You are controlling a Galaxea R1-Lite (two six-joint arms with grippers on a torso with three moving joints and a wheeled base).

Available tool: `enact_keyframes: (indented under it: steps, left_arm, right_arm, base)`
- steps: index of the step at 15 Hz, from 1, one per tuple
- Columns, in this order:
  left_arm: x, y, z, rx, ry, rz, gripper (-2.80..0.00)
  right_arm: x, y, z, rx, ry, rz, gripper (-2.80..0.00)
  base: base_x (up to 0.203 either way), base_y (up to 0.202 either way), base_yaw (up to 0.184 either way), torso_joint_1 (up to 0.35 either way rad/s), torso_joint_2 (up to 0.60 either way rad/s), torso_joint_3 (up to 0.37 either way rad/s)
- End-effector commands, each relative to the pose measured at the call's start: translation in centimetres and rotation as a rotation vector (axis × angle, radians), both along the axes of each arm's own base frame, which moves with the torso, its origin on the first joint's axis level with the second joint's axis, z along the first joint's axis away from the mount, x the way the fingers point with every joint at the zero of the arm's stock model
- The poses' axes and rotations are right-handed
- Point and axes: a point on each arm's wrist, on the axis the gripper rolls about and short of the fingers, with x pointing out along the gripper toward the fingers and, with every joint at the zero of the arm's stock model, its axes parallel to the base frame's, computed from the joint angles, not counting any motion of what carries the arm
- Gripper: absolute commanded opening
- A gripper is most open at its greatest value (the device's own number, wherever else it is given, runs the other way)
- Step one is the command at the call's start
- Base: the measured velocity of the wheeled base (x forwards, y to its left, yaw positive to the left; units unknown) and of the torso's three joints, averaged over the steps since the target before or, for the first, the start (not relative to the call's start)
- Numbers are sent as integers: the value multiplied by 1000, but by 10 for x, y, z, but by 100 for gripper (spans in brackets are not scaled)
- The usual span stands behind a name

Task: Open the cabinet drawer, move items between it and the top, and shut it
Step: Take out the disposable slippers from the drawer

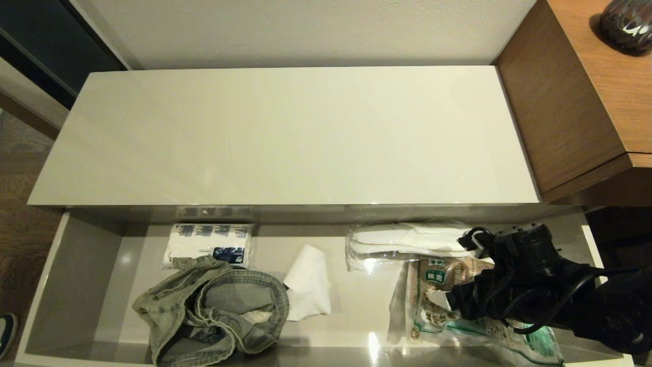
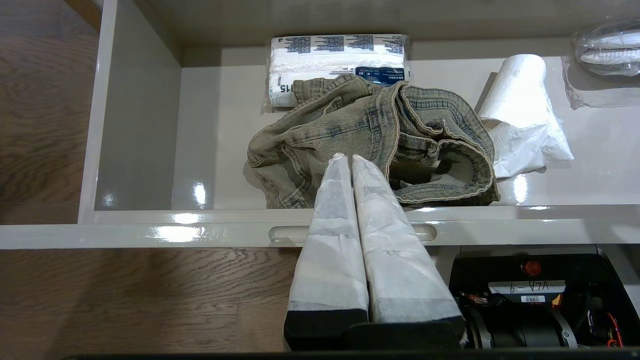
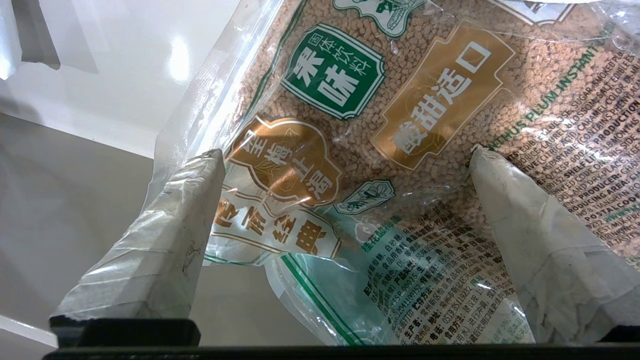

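Observation:
The cabinet drawer (image 1: 76, 275) stands pulled out under the glossy cream top (image 1: 285, 137), which is bare. Inside it, the crumpled grey-green denim garment (image 1: 214, 306) lies front left and the plastic-wrapped white slippers (image 1: 407, 242) lie back right. My right gripper (image 1: 451, 293) hangs open inside the drawer just in front of the slippers. In the right wrist view its fingers straddle a brown-and-green food packet (image 3: 350, 100) without closing on it, so the right gripper (image 3: 345, 152) holds nothing. My left gripper (image 2: 345, 157) is shut and empty outside the drawer front (image 2: 150, 232), pointing at the denim garment (image 2: 370, 135).
A blue-and-white paper pack (image 1: 209, 244) lies behind the denim, and a white paper roll (image 1: 308, 285) lies mid-drawer. A brown wood desk (image 1: 586, 102) with a dark vase (image 1: 626, 23) adjoins the top on the right. Wood floor (image 2: 125, 300) lies below the drawer front.

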Motion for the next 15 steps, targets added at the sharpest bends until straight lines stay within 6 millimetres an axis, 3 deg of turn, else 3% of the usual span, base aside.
enact_keyframes:
  steps: [1, 15]
  left_arm:
    - [0, 0, 0, 0, 2, 0, -280]
    - [0, 0, 0, 0, 2, 0, -280]
  right_arm:
    - [0, 0, -1, 0, 3, 0, 0]
    - [0, 0, -3, -3, 7, 1, 0]
  base:
    - [0, 0, 0, 0, 0, 0]
    - [0, 0, 0, 0, 0, 0]
